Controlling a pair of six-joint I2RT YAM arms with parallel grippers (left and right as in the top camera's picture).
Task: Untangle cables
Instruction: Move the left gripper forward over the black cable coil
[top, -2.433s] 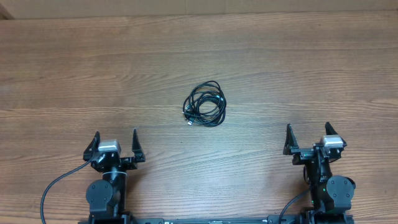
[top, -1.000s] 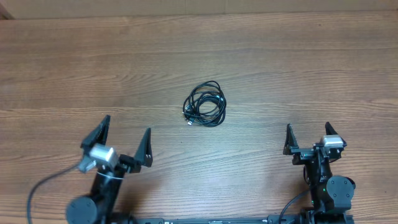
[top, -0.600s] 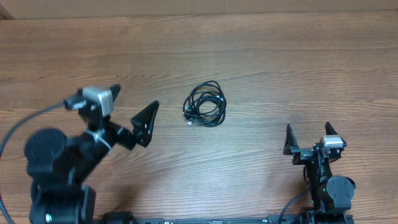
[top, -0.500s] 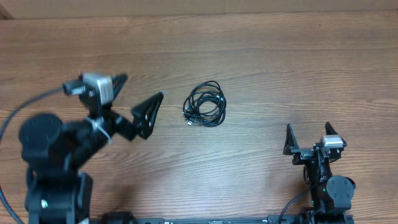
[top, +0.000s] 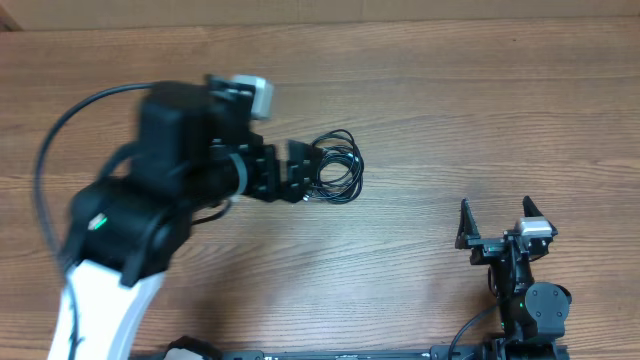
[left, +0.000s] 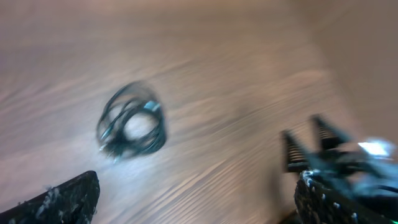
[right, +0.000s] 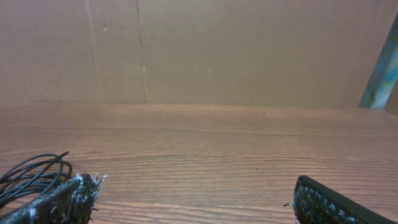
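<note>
The cables (top: 337, 168) lie as one small black coiled bundle on the wooden table, near its middle. My left arm reaches across the table, and my left gripper (top: 298, 172) is open right at the bundle's left edge, above it. In the blurred left wrist view the bundle (left: 130, 119) lies ahead of the open fingers (left: 199, 205), apart from them. My right gripper (top: 492, 225) is open and empty near the front right edge, far from the bundle. The right wrist view shows part of the bundle (right: 34, 173) at the far left, beyond the open fingers (right: 193, 205).
The wooden table (top: 480, 110) ends at a brown cardboard wall (right: 249, 50) at the back. The left arm's thick black wire (top: 60, 140) arcs over the left side. The right arm's fingers (left: 323, 149) show at the right of the left wrist view.
My left arm has swung up from the front left edge and reached right to the bundle, gripper staying open. The right arm and the cables have not moved.
</note>
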